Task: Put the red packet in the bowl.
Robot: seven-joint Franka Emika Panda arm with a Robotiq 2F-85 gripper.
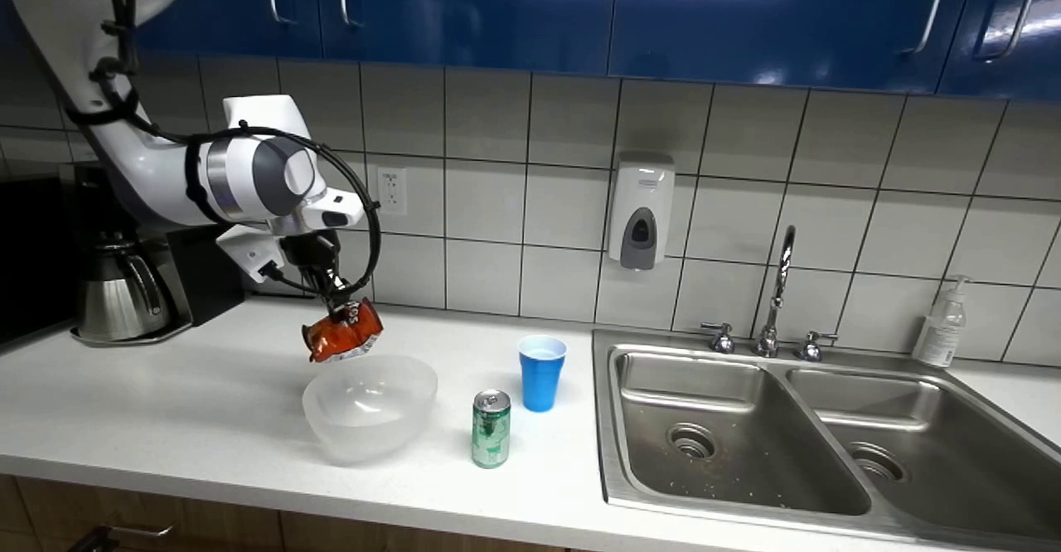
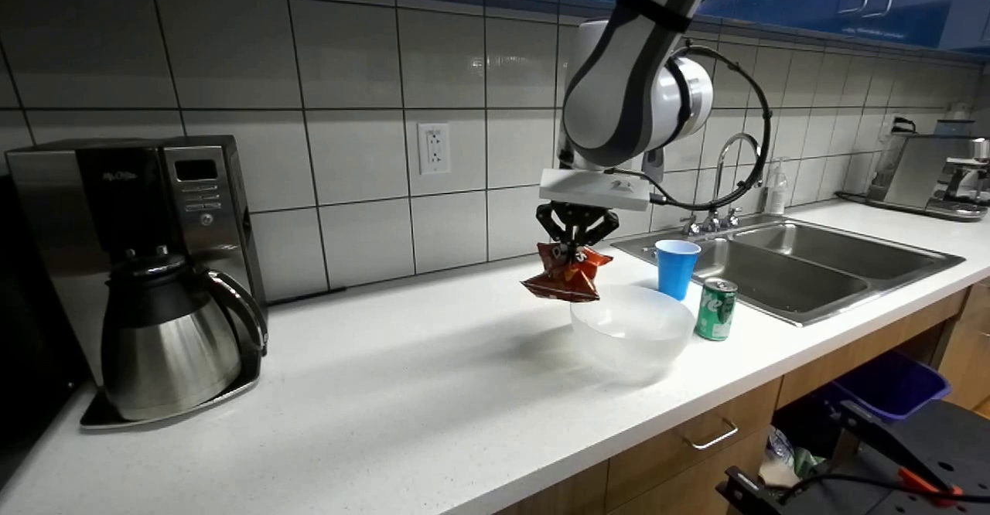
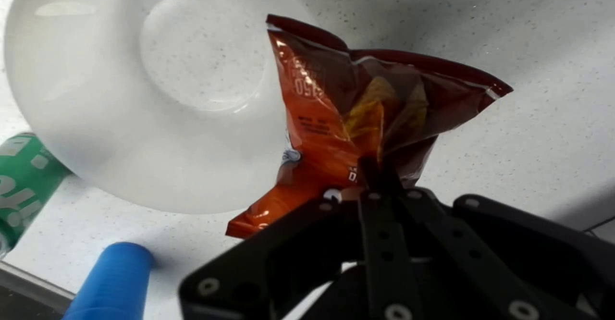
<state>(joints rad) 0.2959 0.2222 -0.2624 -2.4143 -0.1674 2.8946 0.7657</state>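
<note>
We are holding the red tortilla-chip packet (image 3: 355,113) in the air, our hand (image 2: 571,250) clamping on its body. In both exterior views it is hanging near the translucent bowl (image 1: 373,436), mostly higher than the rim; in the wrist view it is overlapping that rim, and we are unable to tell if it is over the opening. On the worktop (image 2: 348,407) the bowl is standing near a green drink can (image 1: 491,432) and a blue cup (image 1: 541,376), with a double sink (image 1: 607,419) nearby
</note>
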